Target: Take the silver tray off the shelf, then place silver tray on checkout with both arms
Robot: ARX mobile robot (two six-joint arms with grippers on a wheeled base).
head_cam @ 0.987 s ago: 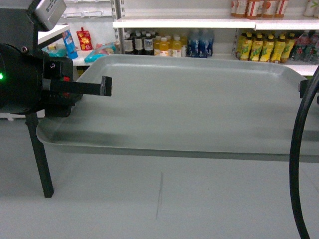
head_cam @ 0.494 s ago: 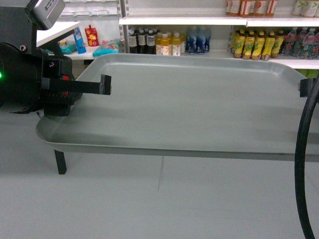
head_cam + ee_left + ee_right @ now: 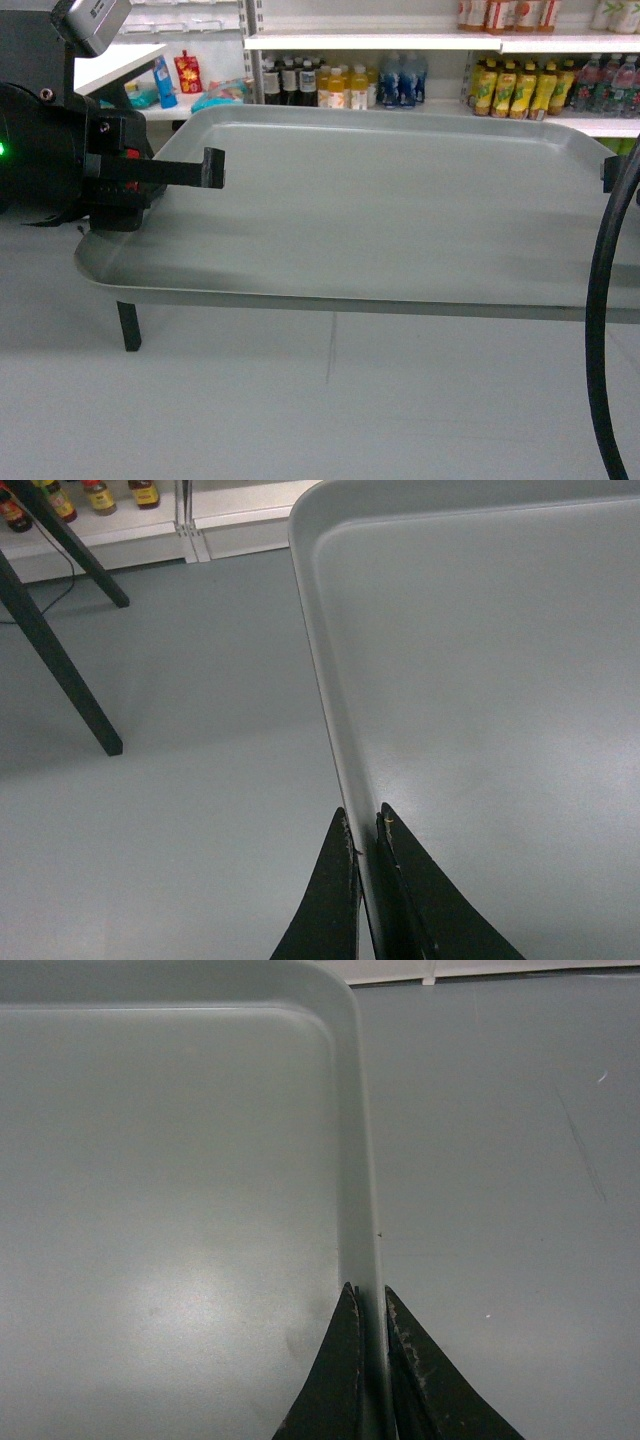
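Observation:
The silver tray point(image 3: 390, 200) hangs level in the air over the grey floor, held at both short ends. My left gripper point(image 3: 366, 825) is shut on its left rim, one finger point(image 3: 210, 168) lying over the tray's inside. My right gripper point(image 3: 367, 1300) is shut on the right rim and shows only as a dark bit point(image 3: 609, 172) at the tray's far right edge. The shelf point(image 3: 350, 42) stands behind the tray, stocked with bottles. At the upper left is a corner of the white checkout point(image 3: 120, 58), with one black leg point(image 3: 128, 325) showing below the tray.
A thick black cable point(image 3: 598, 300) curves down the right side of the head view. Black angled table legs point(image 3: 60, 670) stand on the floor left of the tray. Snack packs point(image 3: 188, 72) and bottles point(image 3: 510, 88) fill the lower store shelves.
The background has slid rightward in the head view, and the black table leg has moved right and looks shorter. The tray and both grippers keep their place in the view.

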